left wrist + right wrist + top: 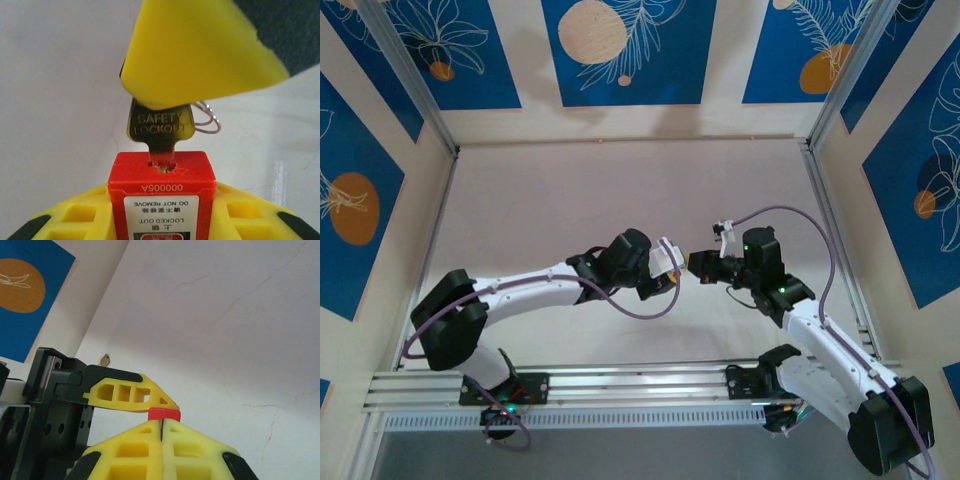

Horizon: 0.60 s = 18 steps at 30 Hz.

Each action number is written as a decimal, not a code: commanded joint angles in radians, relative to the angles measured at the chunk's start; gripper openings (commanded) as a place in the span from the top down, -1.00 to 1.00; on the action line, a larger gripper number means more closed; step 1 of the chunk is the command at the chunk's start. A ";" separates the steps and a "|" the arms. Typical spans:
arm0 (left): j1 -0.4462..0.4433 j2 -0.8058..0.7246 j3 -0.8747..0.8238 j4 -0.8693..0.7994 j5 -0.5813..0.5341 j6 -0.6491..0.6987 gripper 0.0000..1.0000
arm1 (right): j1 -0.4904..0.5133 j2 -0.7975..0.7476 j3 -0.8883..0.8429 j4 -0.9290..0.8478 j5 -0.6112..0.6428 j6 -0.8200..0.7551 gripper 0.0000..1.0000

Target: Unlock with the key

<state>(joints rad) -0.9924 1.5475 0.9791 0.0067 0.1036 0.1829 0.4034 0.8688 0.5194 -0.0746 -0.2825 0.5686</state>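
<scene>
Gold and flat, the little metal key (160, 125) has the words SAFETY LOCKOUT on it. Its thin end sits in the slot at the end of the red box-shaped padlock (162, 175). A thin silver wire loop (207, 120) hangs off the key's wide end.

That wide end is tucked under a yellow finger (200, 50) of the right gripper (161, 426). This gripper's two fingers are pressed tight together, pinching the key.

The left gripper (668, 262) holds the padlock, with one yellow finger (75, 212) on each side of the red body. A white label on the padlock reads upside down from the left wrist.

Both grippers meet tip to tip above the pale table (620, 190), near its middle.
</scene>
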 commanded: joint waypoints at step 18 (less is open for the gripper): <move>-0.018 0.017 0.126 0.169 0.062 0.011 0.85 | 0.080 0.041 -0.030 -0.018 0.000 -0.033 0.99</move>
<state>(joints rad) -0.9901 1.5753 1.0042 -0.0307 0.0845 0.1814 0.4580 0.9047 0.5064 -0.0463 -0.1963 0.5507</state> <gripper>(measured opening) 0.357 0.063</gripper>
